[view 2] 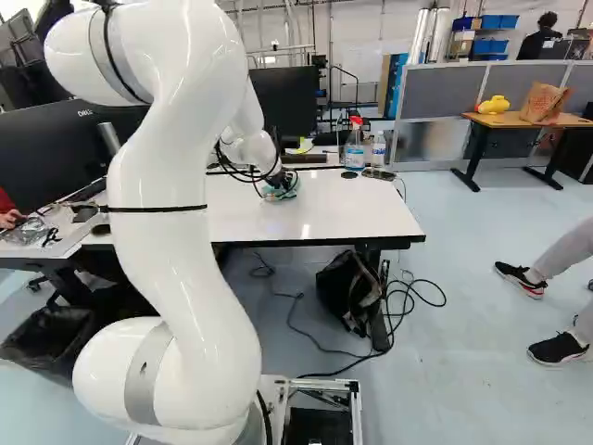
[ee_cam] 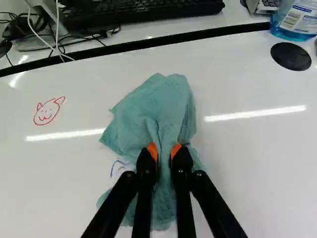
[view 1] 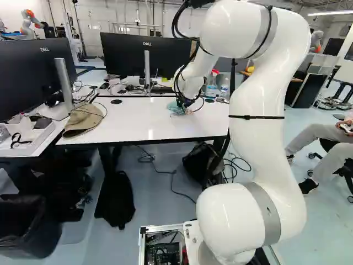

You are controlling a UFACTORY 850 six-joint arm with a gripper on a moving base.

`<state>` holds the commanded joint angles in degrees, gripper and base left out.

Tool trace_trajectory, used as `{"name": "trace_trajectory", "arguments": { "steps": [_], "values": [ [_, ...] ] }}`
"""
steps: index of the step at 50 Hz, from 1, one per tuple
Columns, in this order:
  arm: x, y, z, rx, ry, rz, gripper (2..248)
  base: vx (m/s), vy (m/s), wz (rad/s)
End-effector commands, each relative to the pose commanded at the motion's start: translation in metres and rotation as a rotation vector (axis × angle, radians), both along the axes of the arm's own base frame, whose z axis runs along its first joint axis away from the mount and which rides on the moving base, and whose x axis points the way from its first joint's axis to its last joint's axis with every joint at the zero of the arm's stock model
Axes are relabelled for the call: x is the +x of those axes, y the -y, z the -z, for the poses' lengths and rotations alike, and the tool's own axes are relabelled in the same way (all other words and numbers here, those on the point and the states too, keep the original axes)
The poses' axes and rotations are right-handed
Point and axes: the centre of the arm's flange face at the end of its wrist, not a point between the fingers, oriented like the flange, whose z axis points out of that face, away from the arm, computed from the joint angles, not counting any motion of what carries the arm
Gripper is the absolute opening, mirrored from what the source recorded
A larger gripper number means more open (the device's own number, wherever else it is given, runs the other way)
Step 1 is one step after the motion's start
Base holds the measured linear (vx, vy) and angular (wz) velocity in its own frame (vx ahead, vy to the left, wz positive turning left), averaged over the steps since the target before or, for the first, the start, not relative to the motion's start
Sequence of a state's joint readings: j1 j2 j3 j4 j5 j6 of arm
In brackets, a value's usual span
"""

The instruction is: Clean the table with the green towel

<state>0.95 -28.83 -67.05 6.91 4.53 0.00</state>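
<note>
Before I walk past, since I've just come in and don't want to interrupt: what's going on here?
A white robot arm is cleaning the table. Its hand grips the green towel, which lies bunched on the tabletop. A red doodle and blue marks aren't wiped off yet.

Green towel (ee_cam: 161, 99) crumpled on a marked white table (ee_cam: 247, 153).
The towel is soft blue-green cloth, bunched and creased rather than laid flat — one part fans out in broad folds, the middle is pinched into a narrow upright ridge, and a rumpled part spreads on the opposite side of that pinch. It rests on the table's smooth, glossy top, which has a dark front edge and dark legs. Blue marks (ee_cam: 115, 166) show right beside the cloth — a red doodle of an eared, smiling face (ee_cam: 46, 112) lies apart from it.
</note>
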Motion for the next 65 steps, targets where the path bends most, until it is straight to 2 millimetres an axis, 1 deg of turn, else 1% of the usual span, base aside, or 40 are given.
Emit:
{"name": "trace_trajectory", "arguments": {
  "steps": [8, 20, 34, 65],
  "values": [
    [0.009, -0.008, 0.001, 0.0, 0.007, -0.013, 47, 0.0, 0.0, 0.0],
    [0.003, -0.027, 0.0, 0.0, 0.003, -0.042, 47, 0.0, 0.0, 0.0],
    [-0.017, -0.044, -0.001, -0.001, -0.011, -0.072, 47, 0.0, 0.0, 0.0],
    [-0.072, -0.073, -0.005, -0.004, -0.043, -0.132, 47, 0.0, 0.0, 0.0]
  ]
}}
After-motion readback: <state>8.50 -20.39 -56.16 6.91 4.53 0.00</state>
